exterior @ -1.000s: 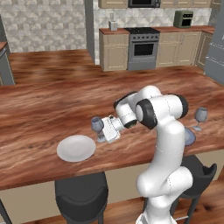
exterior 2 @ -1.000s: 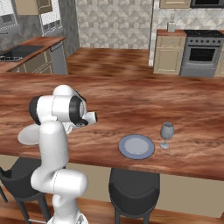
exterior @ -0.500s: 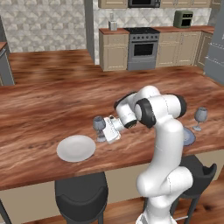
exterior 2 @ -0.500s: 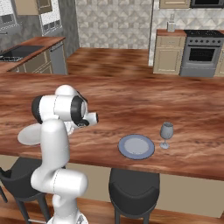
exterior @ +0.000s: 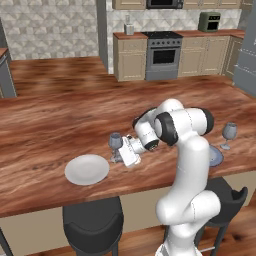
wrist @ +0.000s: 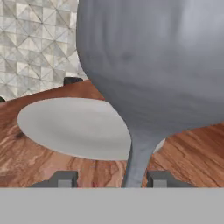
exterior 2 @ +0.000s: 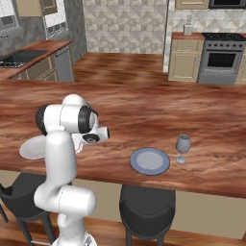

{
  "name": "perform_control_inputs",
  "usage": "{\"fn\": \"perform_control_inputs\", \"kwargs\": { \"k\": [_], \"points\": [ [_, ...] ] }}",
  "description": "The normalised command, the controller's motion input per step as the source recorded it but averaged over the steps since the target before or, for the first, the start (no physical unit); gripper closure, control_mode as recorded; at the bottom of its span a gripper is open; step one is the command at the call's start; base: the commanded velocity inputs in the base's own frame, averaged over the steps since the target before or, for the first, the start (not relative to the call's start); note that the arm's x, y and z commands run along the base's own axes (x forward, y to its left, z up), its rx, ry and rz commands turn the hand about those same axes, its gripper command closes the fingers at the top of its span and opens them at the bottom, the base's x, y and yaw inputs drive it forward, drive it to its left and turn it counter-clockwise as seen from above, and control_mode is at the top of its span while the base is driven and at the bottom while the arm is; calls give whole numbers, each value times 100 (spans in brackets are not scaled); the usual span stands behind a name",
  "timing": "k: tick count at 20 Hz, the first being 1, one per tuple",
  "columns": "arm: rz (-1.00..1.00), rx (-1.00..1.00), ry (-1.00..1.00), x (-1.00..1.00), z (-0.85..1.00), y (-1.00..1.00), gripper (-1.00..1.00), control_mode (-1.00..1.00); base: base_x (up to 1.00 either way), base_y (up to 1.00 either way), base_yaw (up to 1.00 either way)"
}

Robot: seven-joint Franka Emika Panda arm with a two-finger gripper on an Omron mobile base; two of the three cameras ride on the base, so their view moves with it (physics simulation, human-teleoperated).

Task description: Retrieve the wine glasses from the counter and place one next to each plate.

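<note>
Wine glass (exterior: 115,142) stands beside white plate (exterior: 87,169).

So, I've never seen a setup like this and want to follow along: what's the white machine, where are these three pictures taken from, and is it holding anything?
It is a white robot arm in a rendered kitchen. Two pictures come from cameras behind it, left and right; the third looks along its hand. On the long wooden island top lie a white plate and a bluish plate, which has a wine glass beside it. A second wine glass stands by the white plate with the gripper at it. In the hand picture the jaws stand apart on either side of its stem, not touching, so nothing is held.
</note>
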Motion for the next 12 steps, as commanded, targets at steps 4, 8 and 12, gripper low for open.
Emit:
{"fn": "perform_control_inputs", "kwargs": {
  "k": [4, 8, 12],
  "points": [
    [0, 2, 0, -15, -1, -27, -100, -100, 0, 0, 0],
    [0, 6, 0, -19, 10, -35, -100, -100, 0, 0, 0],
    [-1, 3, -1, -38, 59, -27, -100, -100, 0, 0, 0]
  ]
}}
